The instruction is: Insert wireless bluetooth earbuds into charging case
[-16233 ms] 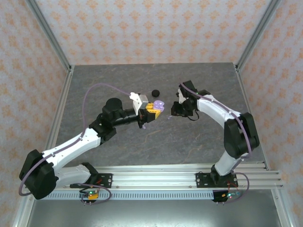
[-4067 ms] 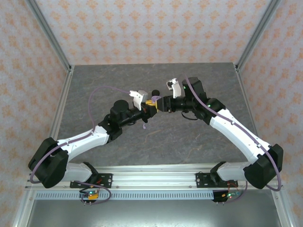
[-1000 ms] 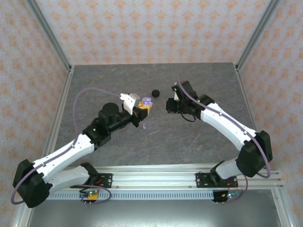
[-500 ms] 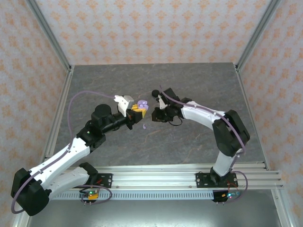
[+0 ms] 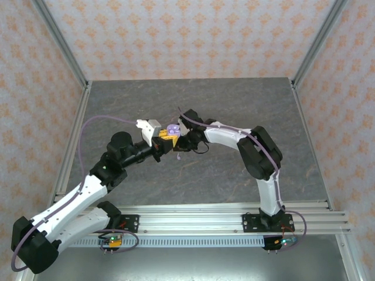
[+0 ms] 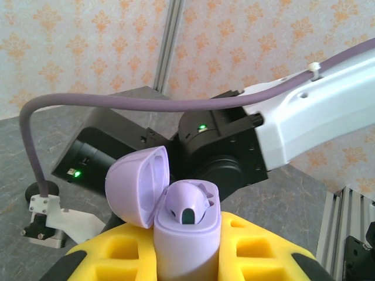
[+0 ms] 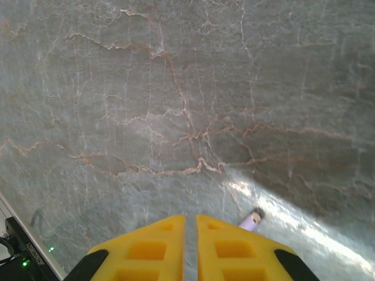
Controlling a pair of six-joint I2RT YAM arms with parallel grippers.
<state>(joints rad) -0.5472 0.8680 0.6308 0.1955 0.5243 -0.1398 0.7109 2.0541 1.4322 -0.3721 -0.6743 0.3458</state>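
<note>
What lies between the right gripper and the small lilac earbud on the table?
Bare grey table: in the right wrist view the right gripper hangs just left of the earbud, with nothing between them.

Two arms meet over the middle of the table. The left arm (image 5: 88,187) stretches diagonally from its base at the near edge. The left gripper (image 5: 169,134) is tipped upward, its yellow fingers (image 6: 96,254) clamped on the open lilac charging case (image 6: 187,231). The right arm (image 5: 234,136) rises from the near edge, folds sharply at the elbow and runs leftward. The right gripper (image 7: 190,225) points down at the table just beside the left one, jaws drawn together to a thin slit.
</note>
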